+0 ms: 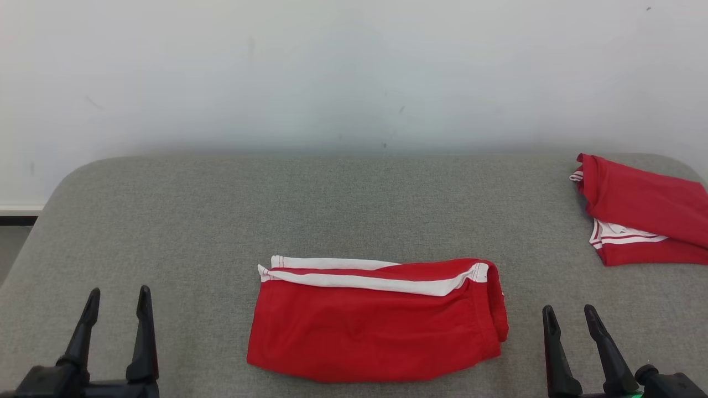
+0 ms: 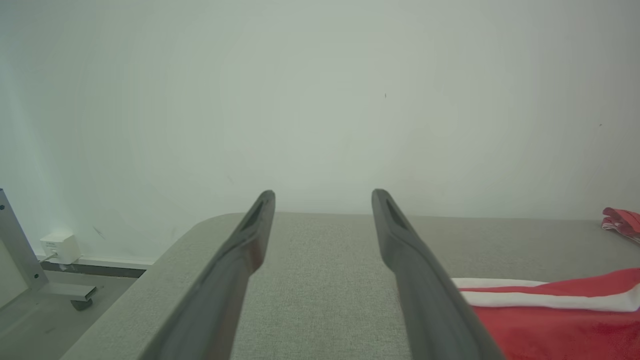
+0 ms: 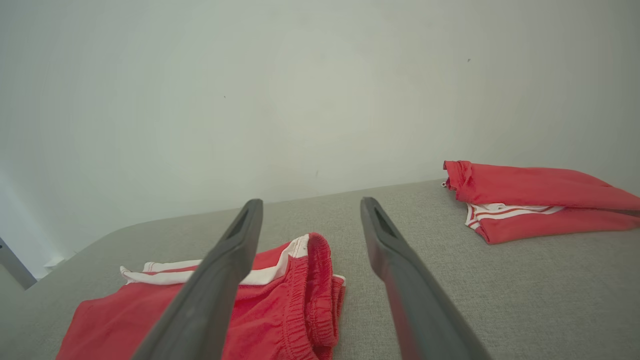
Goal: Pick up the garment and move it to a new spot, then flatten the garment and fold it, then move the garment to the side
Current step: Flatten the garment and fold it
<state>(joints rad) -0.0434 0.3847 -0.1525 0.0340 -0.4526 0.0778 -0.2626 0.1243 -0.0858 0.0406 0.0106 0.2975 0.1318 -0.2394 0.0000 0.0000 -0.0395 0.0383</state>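
Note:
A red garment with white stripes (image 1: 376, 320) lies folded flat on the grey padded table (image 1: 221, 221), near the front middle. Its elastic waistband is at the right end (image 3: 320, 290); its striped edge shows in the left wrist view (image 2: 550, 305). My left gripper (image 1: 117, 301) stands open at the lower left, well apart from the cloth, nothing between its fingers (image 2: 250, 240). My right gripper (image 1: 569, 318) is open at the lower right, just beyond the garment's waistband end, also empty, fingers (image 3: 240, 240) spread.
A second folded red garment with white trim (image 1: 641, 213) lies at the table's far right edge (image 3: 530, 200). A pale wall rises behind the table. A metal stand leg (image 2: 20, 250) and a white wall box (image 2: 60, 247) sit off the left side.

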